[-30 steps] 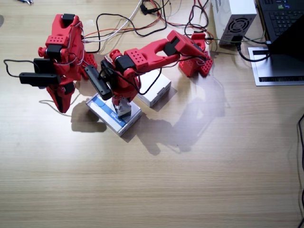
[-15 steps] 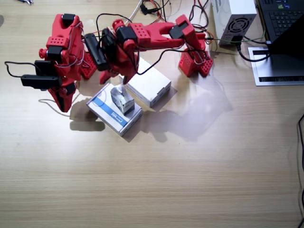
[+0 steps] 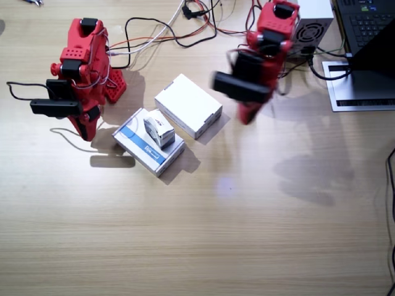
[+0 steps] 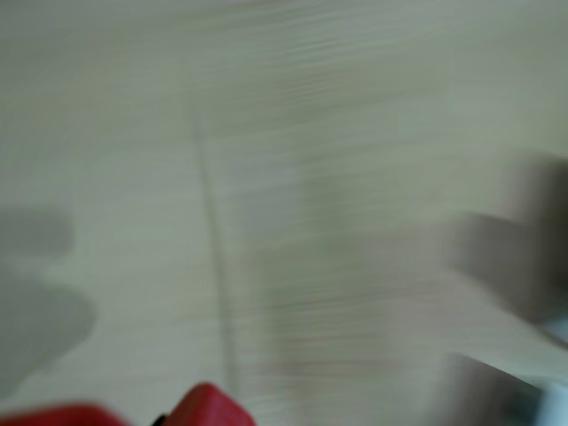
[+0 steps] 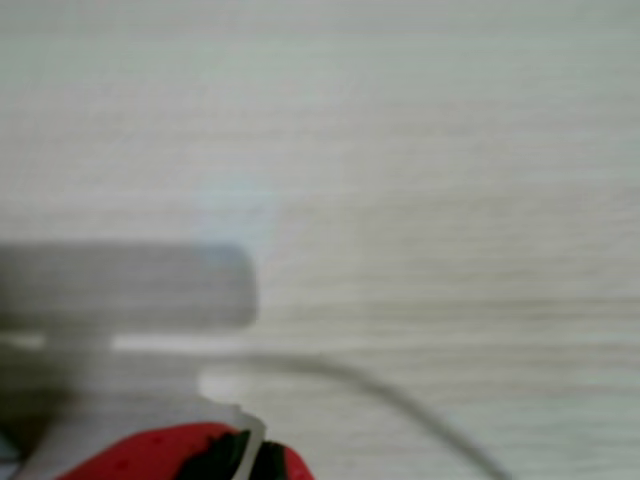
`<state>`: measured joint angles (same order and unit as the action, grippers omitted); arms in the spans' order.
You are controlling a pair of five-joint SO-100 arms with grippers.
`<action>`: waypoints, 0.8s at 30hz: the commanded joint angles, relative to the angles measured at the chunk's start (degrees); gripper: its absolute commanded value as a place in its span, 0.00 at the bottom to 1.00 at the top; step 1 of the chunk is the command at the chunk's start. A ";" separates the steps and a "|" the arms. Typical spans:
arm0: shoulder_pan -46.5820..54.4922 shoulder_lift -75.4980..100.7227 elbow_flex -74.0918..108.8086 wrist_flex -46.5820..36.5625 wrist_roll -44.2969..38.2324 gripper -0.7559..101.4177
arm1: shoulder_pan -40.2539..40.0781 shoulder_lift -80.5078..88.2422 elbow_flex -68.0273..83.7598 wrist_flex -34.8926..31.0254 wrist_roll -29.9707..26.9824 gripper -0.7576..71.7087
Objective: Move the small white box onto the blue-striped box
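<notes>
On the blue-striped box (image 3: 143, 147) sits the small white box (image 3: 159, 131); my left gripper (image 3: 245, 117) and right gripper (image 3: 82, 131) hang apart from it, finger state unclear.

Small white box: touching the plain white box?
No. In the fixed view the small white box sits on the blue-striped box, with a gap to the plain white box.

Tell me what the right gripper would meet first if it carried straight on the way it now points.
Probably the bare table. The right gripper points down beside the plain white box, apart from it; depth is unclear.
</notes>
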<state>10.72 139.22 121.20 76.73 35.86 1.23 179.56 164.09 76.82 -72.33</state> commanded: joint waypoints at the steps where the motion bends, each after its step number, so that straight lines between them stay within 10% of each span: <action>1: -10.81 16.08 17.93 -6.50 6.94 0.01 | -1.67 1.58 -0.62 1.41 1.41 0.01; 6: -15.12 47.90 41.48 -3.08 11.60 0.01 | -1.23 1.67 -0.62 2.02 1.32 0.01; 10: -20.21 48.16 45.26 -5.10 14.15 0.01 | -1.49 1.76 -0.62 2.46 1.49 0.01; 12: -23.20 48.08 51.33 -6.68 31.82 0.01 | -0.18 1.76 -0.62 5.10 -3.69 0.01; 24: -21.80 48.08 52.91 -7.21 37.53 0.01 | 3.87 1.85 -0.62 5.10 6.50 0.01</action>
<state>-15.03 185.71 174.20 69.87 71.54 2.46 179.91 164.09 79.89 -66.27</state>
